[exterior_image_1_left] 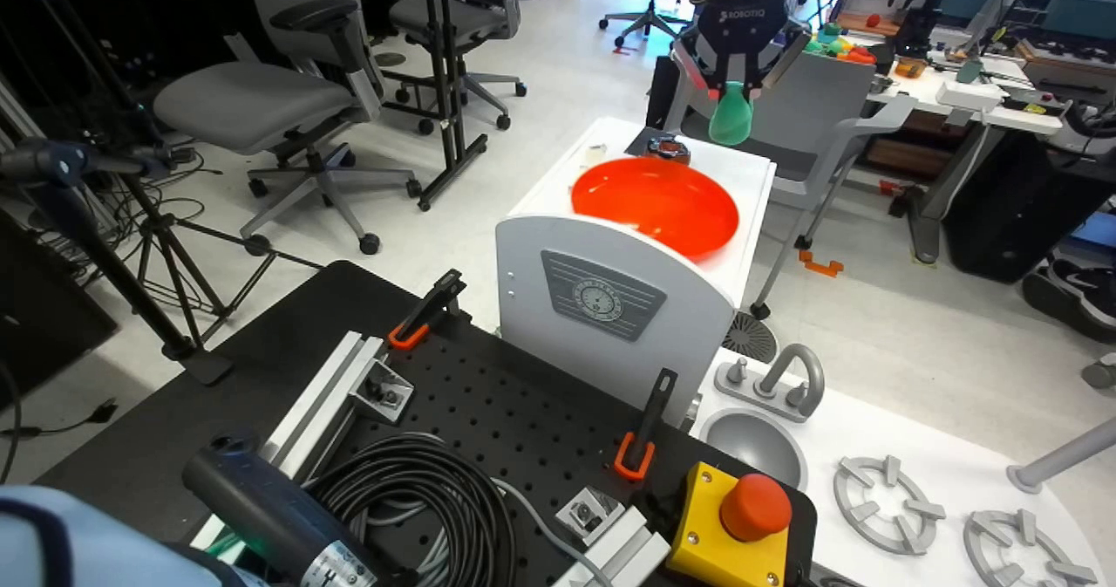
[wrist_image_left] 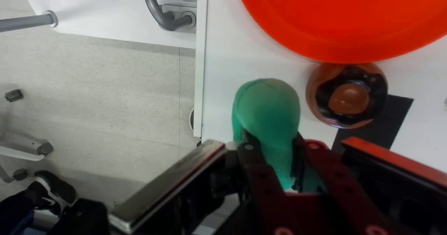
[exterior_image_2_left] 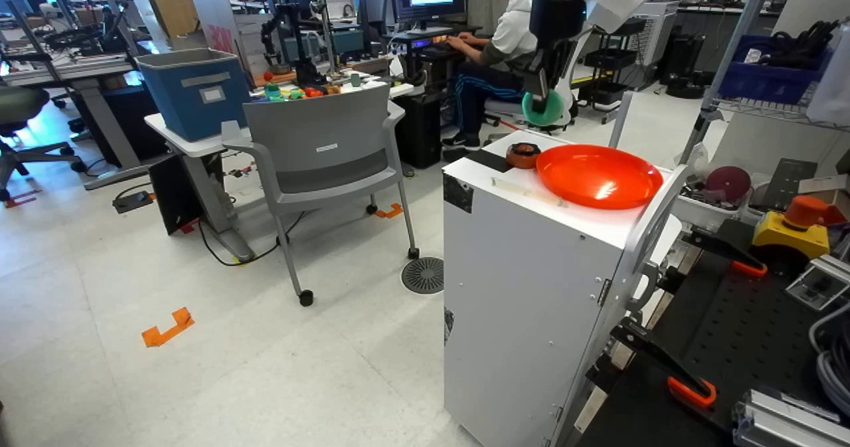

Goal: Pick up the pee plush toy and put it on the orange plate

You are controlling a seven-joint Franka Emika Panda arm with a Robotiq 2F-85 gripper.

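Clutching the green plush ball in closed jaws, the gripper hangs above the white cabinet, seemingly not yet over the orange plate, which lies lower and, from the ball, toward the upper right of the wrist view.

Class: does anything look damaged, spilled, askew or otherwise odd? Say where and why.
In an exterior view, a mottled black patch stands out against the tall white cabinet, near a top corner; damage or sticker, I cannot tell. The small green plush ball bulges, pinched in the black gripper.
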